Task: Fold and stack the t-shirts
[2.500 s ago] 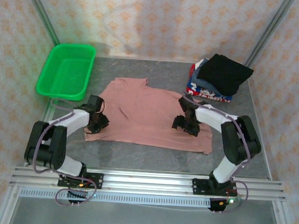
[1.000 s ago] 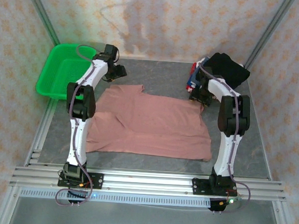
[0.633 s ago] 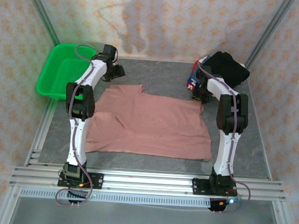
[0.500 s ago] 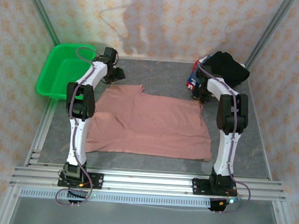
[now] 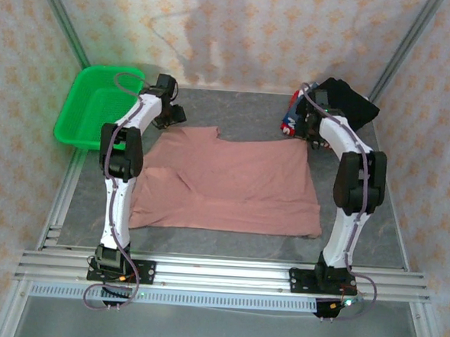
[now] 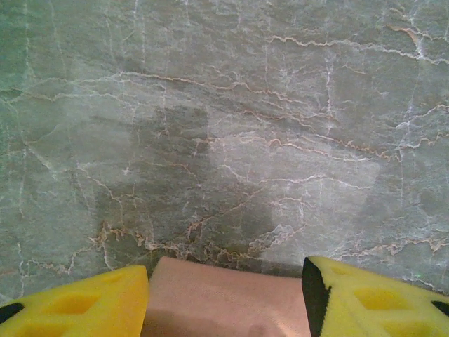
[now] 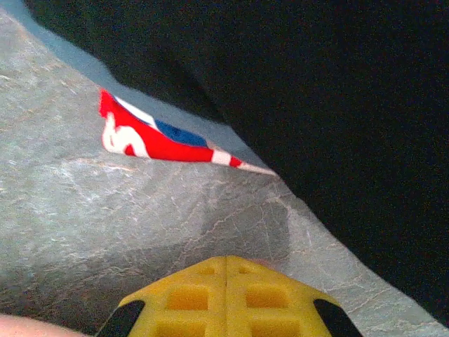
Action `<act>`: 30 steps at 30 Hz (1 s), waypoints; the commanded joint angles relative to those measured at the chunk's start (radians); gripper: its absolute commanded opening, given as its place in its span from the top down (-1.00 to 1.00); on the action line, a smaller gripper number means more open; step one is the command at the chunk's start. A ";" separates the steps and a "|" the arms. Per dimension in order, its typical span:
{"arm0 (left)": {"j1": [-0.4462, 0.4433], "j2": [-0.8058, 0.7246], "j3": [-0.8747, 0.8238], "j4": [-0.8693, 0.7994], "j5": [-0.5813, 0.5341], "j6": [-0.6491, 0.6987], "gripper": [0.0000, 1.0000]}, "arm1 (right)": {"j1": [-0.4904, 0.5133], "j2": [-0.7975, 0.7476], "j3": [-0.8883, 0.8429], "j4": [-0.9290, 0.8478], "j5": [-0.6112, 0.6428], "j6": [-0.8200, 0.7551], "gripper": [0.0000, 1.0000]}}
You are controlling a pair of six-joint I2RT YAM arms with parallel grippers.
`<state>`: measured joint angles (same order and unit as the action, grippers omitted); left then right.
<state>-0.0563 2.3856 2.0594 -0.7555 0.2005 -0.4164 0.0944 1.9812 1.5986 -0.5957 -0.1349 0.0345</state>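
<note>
While pink t-shirt [image 5: 232, 184] lies flat on table [image 5: 244, 108], L gripper [image 6: 224, 303] straddles its far edge, fingers apart, R gripper [image 7: 226, 293] clamped closed (pinching cloth? can't tell) beside black-topped shirt stack [image 5: 351, 104]; basket [image 5: 99, 109] far left.

No legible text, labels, brands or numbers. Printed shirt [image 7: 151, 146] under black one: white letter-like marks on red band, cut off, unreadable. Same print in top view too small to read.

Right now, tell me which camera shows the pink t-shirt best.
Top external: the pink t-shirt lies spread flat, almost all of it in sight. The left wrist view catches one corner at the bottom; the right wrist view, a pink sliver at bottom left.
</note>
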 commanded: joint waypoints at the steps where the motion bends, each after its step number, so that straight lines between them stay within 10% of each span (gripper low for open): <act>1: 0.009 -0.015 -0.016 -0.012 -0.034 0.028 -0.20 | 0.002 0.012 0.006 0.002 -0.050 -0.045 0.93; 7: 0.013 -0.024 -0.061 -0.016 -0.044 0.028 -0.20 | 0.095 0.034 -0.038 -0.031 -0.075 -0.046 0.83; 15: 0.015 -0.076 -0.158 -0.031 -0.092 -0.060 -0.20 | 0.135 -0.039 -0.114 -0.027 0.051 0.040 -0.15; 30: -0.096 -0.347 -0.660 0.063 -0.129 -0.223 -0.09 | 0.084 -0.232 -0.489 0.058 -0.002 0.338 -0.22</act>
<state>-0.1814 2.0533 1.4628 -0.6754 0.1486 -0.5873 0.1764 1.7386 1.1614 -0.5583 -0.1314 0.2844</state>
